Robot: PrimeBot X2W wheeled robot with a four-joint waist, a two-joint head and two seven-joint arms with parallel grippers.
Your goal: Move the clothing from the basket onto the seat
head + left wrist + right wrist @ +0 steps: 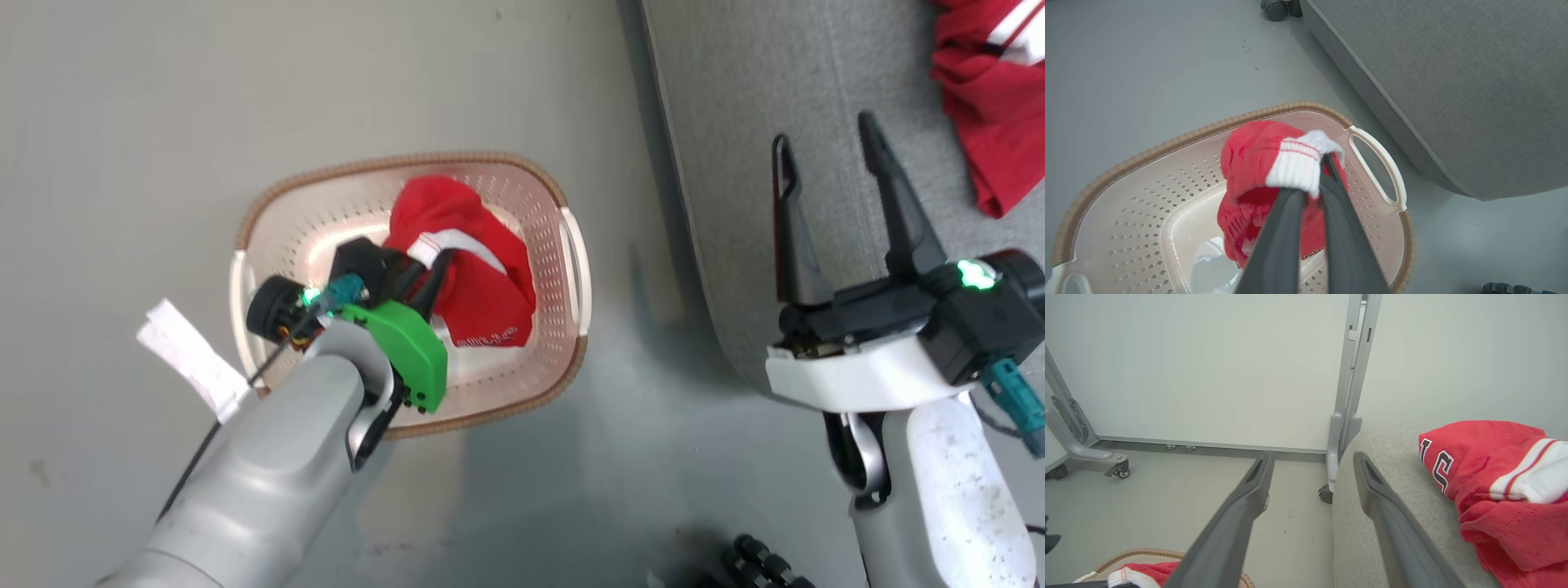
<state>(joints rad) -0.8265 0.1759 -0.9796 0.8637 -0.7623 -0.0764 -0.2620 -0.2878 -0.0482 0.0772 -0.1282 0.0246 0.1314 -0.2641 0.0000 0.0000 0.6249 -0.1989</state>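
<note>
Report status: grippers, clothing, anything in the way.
Left gripper shut on the red garment in the basket. Right gripper open, empty, over the seat edge. Second garment on seat. Only floor between basket and seat.

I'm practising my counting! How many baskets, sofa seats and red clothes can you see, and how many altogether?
Baskets: 1, the basket
Seats: 1, the seat
Red clothes: 2, the held garment in the basket and the loose garment on the seat
Total: 4
</note>
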